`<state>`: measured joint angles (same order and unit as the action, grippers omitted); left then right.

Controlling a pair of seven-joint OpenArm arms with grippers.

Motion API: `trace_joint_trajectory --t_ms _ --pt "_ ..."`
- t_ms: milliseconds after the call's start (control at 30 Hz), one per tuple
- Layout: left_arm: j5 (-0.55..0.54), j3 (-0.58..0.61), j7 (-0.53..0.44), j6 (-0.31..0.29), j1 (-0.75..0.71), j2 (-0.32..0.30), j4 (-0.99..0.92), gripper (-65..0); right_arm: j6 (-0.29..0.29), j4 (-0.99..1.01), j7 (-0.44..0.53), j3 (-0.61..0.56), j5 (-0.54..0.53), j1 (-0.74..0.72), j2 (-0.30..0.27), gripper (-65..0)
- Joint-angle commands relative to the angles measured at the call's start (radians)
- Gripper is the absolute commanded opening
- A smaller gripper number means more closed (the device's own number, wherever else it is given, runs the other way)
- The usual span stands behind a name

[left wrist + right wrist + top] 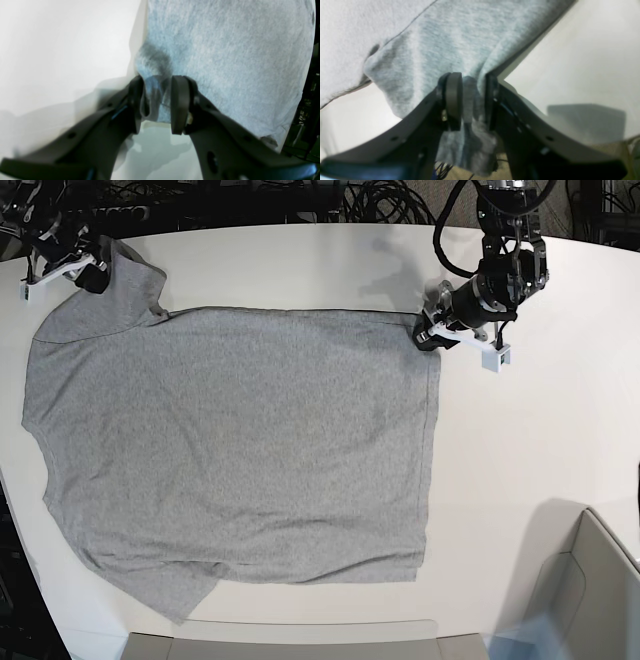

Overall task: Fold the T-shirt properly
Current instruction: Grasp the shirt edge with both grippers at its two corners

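Base view: T-shirt (240,450) lies flat on the white surface (530,440); left gripper (422,337) jaws are part open around its hem corner, right gripper (98,277) jaws are part open around its sleeve.

Legible text, labels, brands, numbers, signs — none can be read in any view. T-shirt (240,450): only plain grey fabric is shown, with no lettering visible — wrist views are blurred, and nothing printed can be made out there.
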<state>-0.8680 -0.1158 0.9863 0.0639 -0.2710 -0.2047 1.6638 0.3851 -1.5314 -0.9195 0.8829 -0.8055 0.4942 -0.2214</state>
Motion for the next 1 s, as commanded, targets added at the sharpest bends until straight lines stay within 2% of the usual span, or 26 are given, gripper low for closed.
trace_joint_trajectory --t_ms 0,100,300,400,500,567,867,967 --pt "0.020 0.000 0.026 0.021 -0.006 -0.003 0.002 -46.4 -0.002 -0.011 0.000 0.003 0.028 -0.009 -0.013 -49.4" --pt "0.020 0.000 0.026 0.021 -0.006 0.000 0.002 -46.5 -0.002 -0.011 0.000 0.003 0.070 -0.032 -0.011 -49.4" --pt "0.022 0.001 -0.002 0.021 -0.006 0.023 0.000 -47.6 -0.002 -0.011 0.000 0.003 0.073 -0.035 -0.011 -49.5" --pt "0.022 0.001 -0.002 0.021 -0.006 0.024 0.000 -54.2 -0.002 -0.011 0.000 0.002 0.074 -0.029 -0.011 -51.9" --pt "0.022 0.001 -0.002 0.021 -0.007 0.024 0.000 -65.0 -0.002 -0.011 0.000 0.002 0.074 -0.029 -0.011 -61.1" --pt "0.022 0.001 0.000 0.021 -0.007 0.024 0.000 -65.0 -0.002 -0.011 0.000 0.002 0.074 -0.029 -0.011 -65.0" --pt "0.017 -0.017 0.000 0.021 -0.015 0.021 0.009 -65.0 -0.002 -0.060 0.000 0.011 0.071 0.018 -0.009 -65.0" --pt "0.016 -0.066 0.000 0.021 -0.049 0.024 0.028 -65.0 -0.002 -0.108 0.000 0.012 0.070 0.037 -0.005 -65.0"
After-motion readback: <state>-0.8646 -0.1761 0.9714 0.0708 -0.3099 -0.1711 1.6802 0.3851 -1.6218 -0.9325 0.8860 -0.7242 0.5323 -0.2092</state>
